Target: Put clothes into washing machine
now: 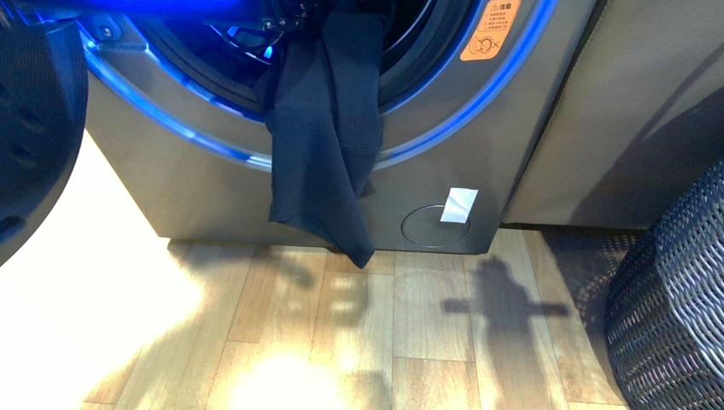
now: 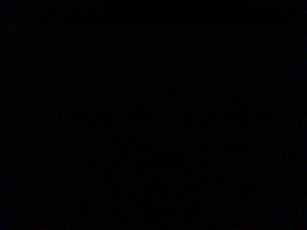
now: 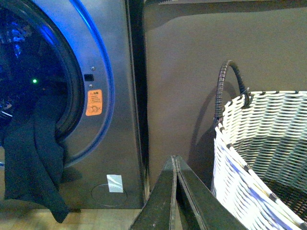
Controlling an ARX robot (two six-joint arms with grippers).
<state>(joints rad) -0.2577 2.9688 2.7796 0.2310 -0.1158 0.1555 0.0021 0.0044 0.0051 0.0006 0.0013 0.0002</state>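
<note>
The dark navy clothes (image 1: 329, 128) hang limp out of the washing machine's (image 1: 213, 179) porthole, over its blue-lit rim, the tip nearly at the floor. The right wrist view shows the same clothes (image 3: 36, 158) draped from the washing machine (image 3: 120, 96) opening. My left arm reaches into the drum at the top of the front view; its gripper is hidden there, shut on the clothes. The left wrist view is dark. My right gripper (image 3: 175, 160) is shut with nothing in it, beside the basket and away from the machine.
A woven wicker basket (image 3: 259, 143) stands at the right, by the grey-brown cabinet (image 3: 192, 57); it also shows in the front view (image 1: 674, 307). The machine's dark round door (image 1: 34, 111) hangs open at the left. Wood floor (image 1: 341, 342) lies in front.
</note>
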